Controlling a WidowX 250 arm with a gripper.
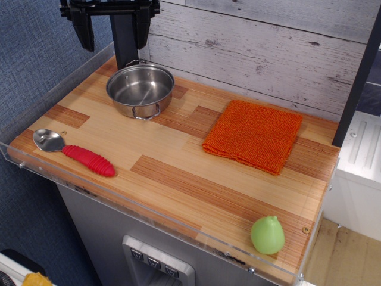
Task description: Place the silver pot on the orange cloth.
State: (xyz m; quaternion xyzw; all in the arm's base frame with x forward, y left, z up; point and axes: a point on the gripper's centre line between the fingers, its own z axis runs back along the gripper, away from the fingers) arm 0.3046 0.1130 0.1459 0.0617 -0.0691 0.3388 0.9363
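Note:
The silver pot [140, 89] stands upright and empty at the back left of the wooden counter, one wire handle facing front. The orange cloth [254, 134] lies flat to its right, near the back wall, with bare wood between them. My gripper [113, 27] hangs at the top left, above and behind the pot. Its two black fingers [85, 30] are spread apart and hold nothing. It does not touch the pot.
A silver spoon with a red handle [74, 152] lies at the front left. A green pear-shaped toy [267, 235] sits at the front right corner. A clear plastic rim [36, 89] edges the counter's front and right. A grey plank wall [268, 53] stands behind.

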